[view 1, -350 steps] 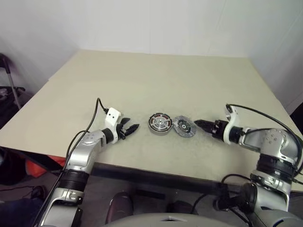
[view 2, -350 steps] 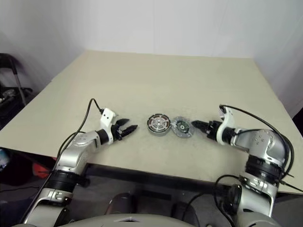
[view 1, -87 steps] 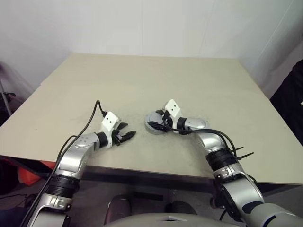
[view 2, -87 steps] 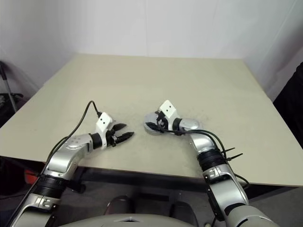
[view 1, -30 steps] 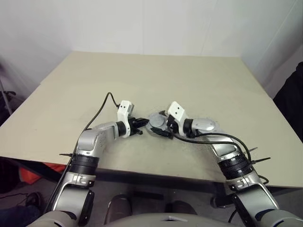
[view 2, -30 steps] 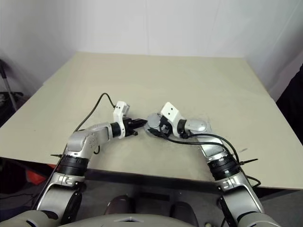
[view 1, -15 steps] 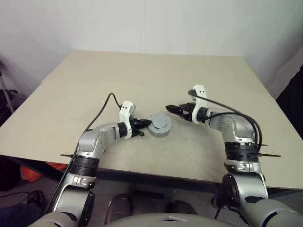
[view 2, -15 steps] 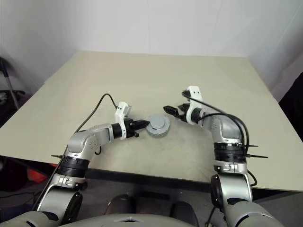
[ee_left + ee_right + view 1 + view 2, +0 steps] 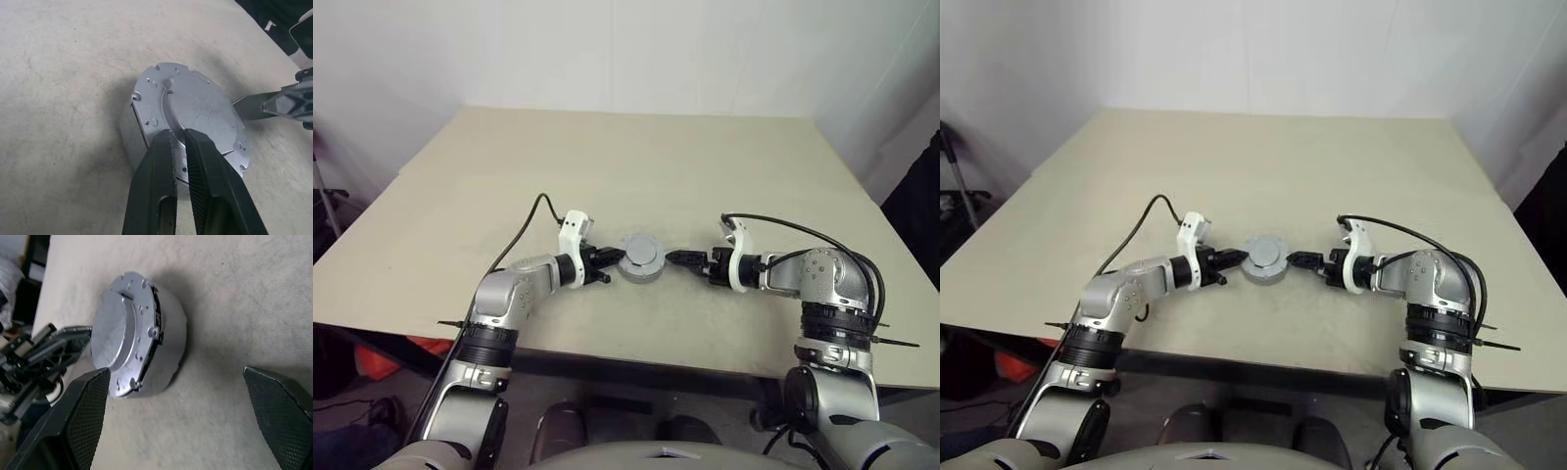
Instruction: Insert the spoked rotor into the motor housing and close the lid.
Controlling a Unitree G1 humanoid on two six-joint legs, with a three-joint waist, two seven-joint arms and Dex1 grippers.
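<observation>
The motor housing (image 9: 641, 258) (lid on, looks like) sits on the table (image 9: 636, 166) between both arms, left gripper (image 9: 607, 260) pinched together touching its rim, right gripper (image 9: 679, 259) spread wide, just beside it.

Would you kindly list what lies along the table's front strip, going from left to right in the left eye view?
Left end effector, shut, its tips at the housing's edge → closed silver motor housing → right end effector, open, just beside the housing.
</observation>
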